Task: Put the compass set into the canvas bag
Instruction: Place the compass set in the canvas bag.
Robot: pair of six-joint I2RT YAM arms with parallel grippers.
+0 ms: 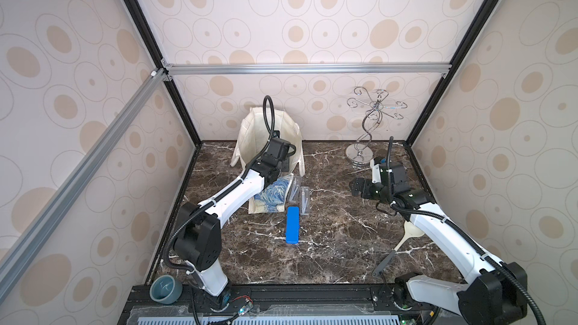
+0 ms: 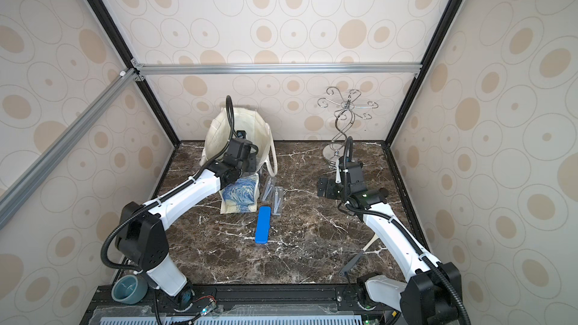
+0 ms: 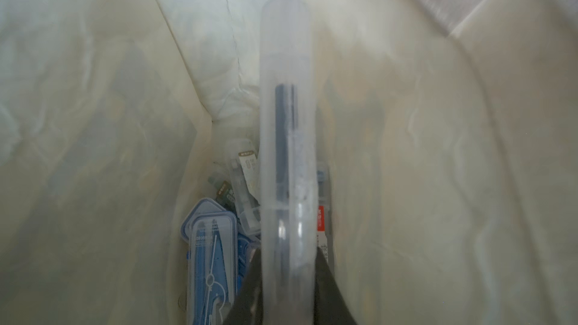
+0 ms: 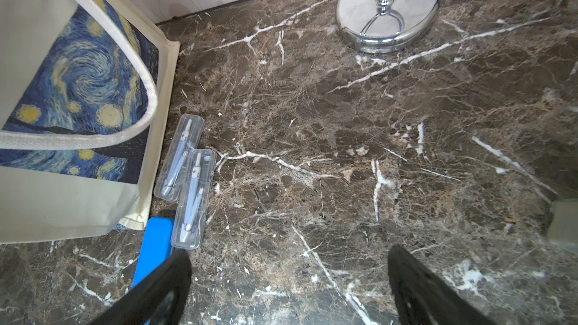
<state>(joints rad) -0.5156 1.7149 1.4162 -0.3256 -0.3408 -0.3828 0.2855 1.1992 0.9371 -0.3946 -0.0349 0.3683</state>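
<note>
While the left arm is reaching down through the mouth of the canvas bag [image 1: 250, 132], the left gripper [image 3: 286, 250] is pinching a compass set [image 3: 286, 120], a translucent plastic case with a slim dark tool inside. It is gripping the case by one end, jaws drawn in narrow on the thin body. That hold is letting the case hang lengthwise, so it can slip between the cream walls rather than catch on them.

At the bag's bottom a blue compass box [image 3: 212, 245] and some small clear packs [image 3: 245, 182] are lying in a heap. Whether the held case is touching them cannot be told. It appears to be going low for a short, gentle drop.

The bag is standing at the back of the marble tabletop [image 1: 328, 229], showing its starry-night print toward the front and gaping around the arm.

Outside it, a clear compass case [image 4: 179, 157] and its twin [image 4: 195, 198] are lying side by side, touching, just beside the bag's foot. A blue oblong case [image 1: 292, 225] is lying next to them, nearer the front.

The right gripper [image 4: 289, 257] is hovering over bare marble, well apart from the bag. Its jaws are standing wide and carrying nothing, seemingly keeping out of the way and ready for the next case. A chrome stand [image 1: 369, 126] is standing near the back wall.
</note>
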